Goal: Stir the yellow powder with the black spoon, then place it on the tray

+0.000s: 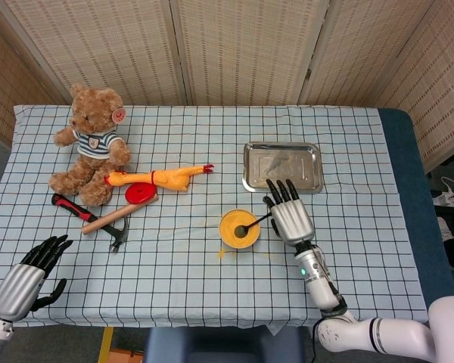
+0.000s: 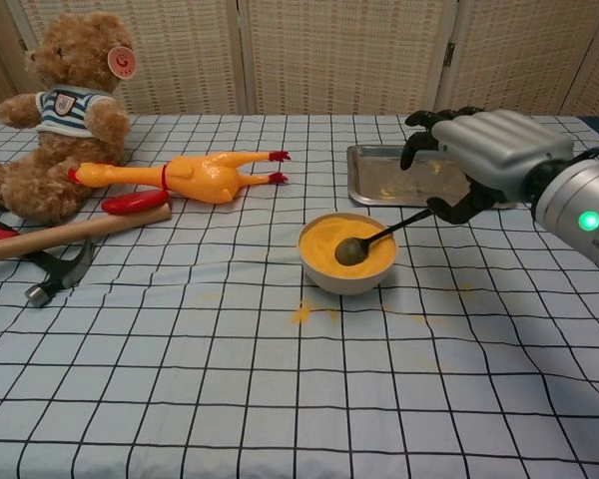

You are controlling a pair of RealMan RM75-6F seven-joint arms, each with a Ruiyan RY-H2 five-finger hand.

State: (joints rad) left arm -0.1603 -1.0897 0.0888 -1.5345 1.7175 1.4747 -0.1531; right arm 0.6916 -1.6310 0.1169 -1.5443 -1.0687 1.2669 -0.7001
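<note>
At the near left corner of the blue-checked tablecloth (image 1: 181,136), the left hand (image 1: 26,276) hovers above the table, fingers spread and holding nothing. Further back sits a brown teddy bear in a striped shirt (image 1: 88,144), with a red-and-black-handled hammer (image 2: 50,244) lying near it and a yellow rubber chicken (image 2: 195,175) just to its right, a red disc (image 1: 140,193) beside the chicken. Near the middle of the table stands a small round bowl of yellow powder (image 2: 346,252), some powder spilled on the cloth in front of it. The black spoon (image 2: 374,238) rests with its scoop in the powder, its handle slanting up to the right. The right hand (image 2: 479,160) hovers beside the end of that handle without holding it, its fingers loosely curled. Behind, further away, lies the shiny rectangular metal tray (image 1: 281,166).
</note>
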